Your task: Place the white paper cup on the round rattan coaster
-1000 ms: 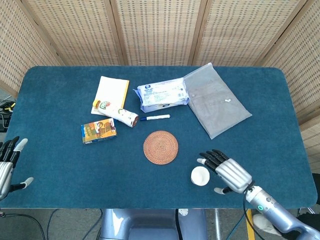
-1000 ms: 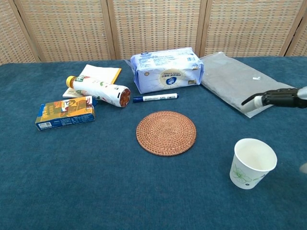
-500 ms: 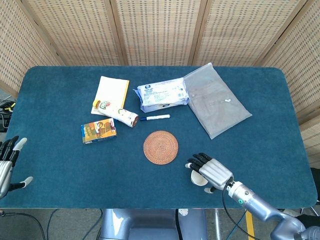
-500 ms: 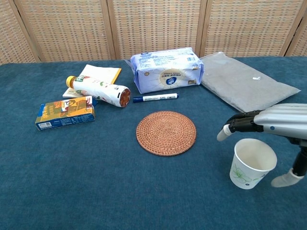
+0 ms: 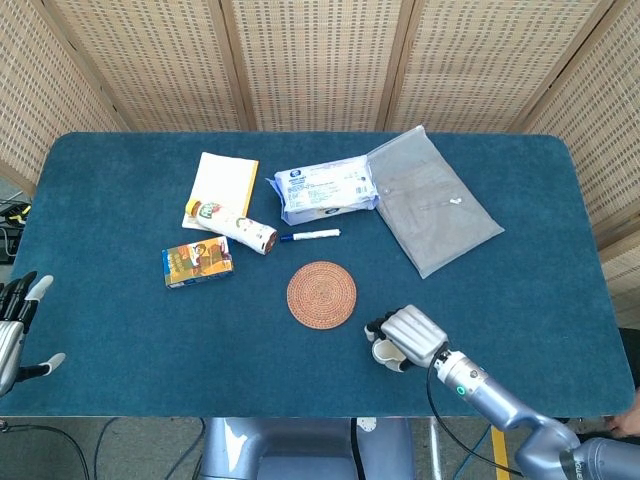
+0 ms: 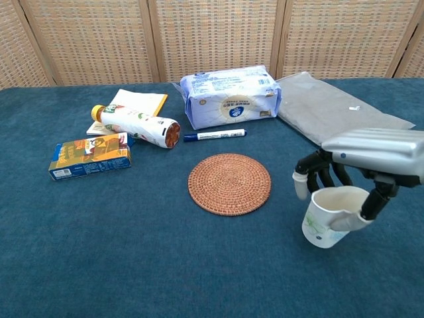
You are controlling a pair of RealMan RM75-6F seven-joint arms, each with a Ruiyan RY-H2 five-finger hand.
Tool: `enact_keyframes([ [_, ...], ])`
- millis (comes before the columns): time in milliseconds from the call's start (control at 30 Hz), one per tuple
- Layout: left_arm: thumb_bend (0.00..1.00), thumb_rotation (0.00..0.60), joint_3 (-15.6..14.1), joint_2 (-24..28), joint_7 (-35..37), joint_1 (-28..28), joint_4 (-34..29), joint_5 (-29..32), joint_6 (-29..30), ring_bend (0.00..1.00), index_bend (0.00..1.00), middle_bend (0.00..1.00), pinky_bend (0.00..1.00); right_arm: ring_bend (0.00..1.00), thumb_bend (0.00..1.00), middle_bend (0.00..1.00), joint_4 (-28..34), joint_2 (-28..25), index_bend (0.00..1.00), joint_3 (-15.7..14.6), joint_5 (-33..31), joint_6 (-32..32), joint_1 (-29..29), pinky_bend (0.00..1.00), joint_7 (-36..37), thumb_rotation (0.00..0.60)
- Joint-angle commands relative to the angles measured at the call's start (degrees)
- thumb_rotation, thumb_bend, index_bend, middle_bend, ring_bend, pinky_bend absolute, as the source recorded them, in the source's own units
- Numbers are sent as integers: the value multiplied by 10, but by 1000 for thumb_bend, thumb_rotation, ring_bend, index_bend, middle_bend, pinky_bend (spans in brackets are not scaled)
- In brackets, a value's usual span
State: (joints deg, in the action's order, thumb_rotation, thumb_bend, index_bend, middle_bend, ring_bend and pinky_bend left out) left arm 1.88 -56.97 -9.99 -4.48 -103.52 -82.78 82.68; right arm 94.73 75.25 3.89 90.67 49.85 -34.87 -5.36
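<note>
Right hand (image 6: pixel 361 162) fingers curled around tilted white paper cup (image 6: pixel 326 217), beside round rattan coaster (image 6: pixel 229 183).

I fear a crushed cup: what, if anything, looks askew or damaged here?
The white paper cup tilts in the right hand, whose thumb presses into its rim, which looks slightly dented. It is still off the round rattan coaster. The printed bottle lies on its side.

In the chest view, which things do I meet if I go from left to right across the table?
Snack box → lying bottle → blue marker → round rattan coaster → white paper cup, tilted in the right hand.
</note>
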Motion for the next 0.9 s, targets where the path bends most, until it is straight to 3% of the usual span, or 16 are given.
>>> enact_keyframes([
  [33,0,600,0,-1,-1,-1,0,1,-2,0,0,0,0,492,226,510,2,0,420,20,-17,0,-15,555,14,600],
  [233,0,600,2,-2,-4,-6,0,10,-11,0,0,0,0,487,232,506,4,10,440,77,-84,-45,-68,555,16,600],
  [467,0,600,6,-1,-1,-13,3,27,-26,0,0,0,0,468,232,475,-42,67,440,126,-201,-103,-144,555,-48,600],
  [667,0,600,8,2,11,-21,9,40,-43,0,0,0,0,464,231,466,-118,154,438,126,-340,-108,-214,555,-148,600],
  [900,0,600,7,4,20,-22,11,39,-46,0,0,0,0,455,230,459,-129,173,432,109,-408,-84,-240,555,-207,600],
])
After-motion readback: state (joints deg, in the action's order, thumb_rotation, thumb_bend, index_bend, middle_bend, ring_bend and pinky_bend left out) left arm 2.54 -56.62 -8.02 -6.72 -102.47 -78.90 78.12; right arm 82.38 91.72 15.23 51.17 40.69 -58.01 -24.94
